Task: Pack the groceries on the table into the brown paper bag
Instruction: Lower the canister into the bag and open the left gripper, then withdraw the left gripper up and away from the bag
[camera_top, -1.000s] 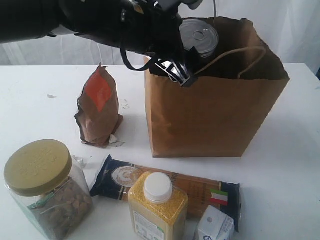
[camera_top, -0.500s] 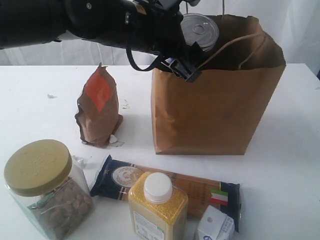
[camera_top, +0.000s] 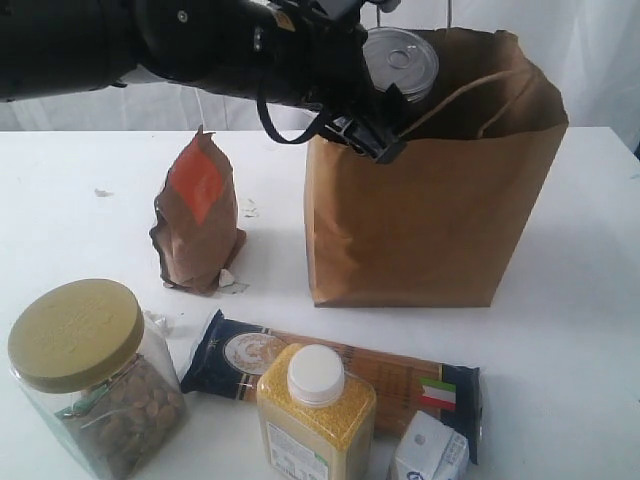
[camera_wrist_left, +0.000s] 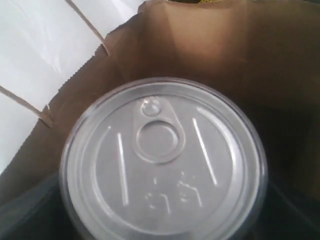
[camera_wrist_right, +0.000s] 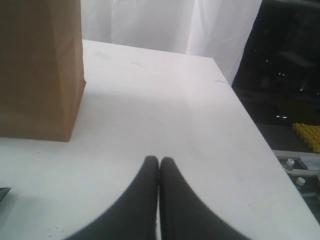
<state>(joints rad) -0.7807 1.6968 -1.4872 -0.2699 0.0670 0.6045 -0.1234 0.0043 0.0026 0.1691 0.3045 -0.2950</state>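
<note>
The left pincer (camera_top: 362, 118), closed round a tilted can (camera_top: 400, 62), holds it in the brown paper bag (camera_top: 430, 220) mouth, with the bag's floor straight below.

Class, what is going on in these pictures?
The left gripper holds a silver-lidded can at the open mouth of the brown paper bag. The right gripper sits shut over the table near the bag. The pouch, spaghetti pack, jar, yellow-grain bottle and carton are on the table, unpacked.
</note>
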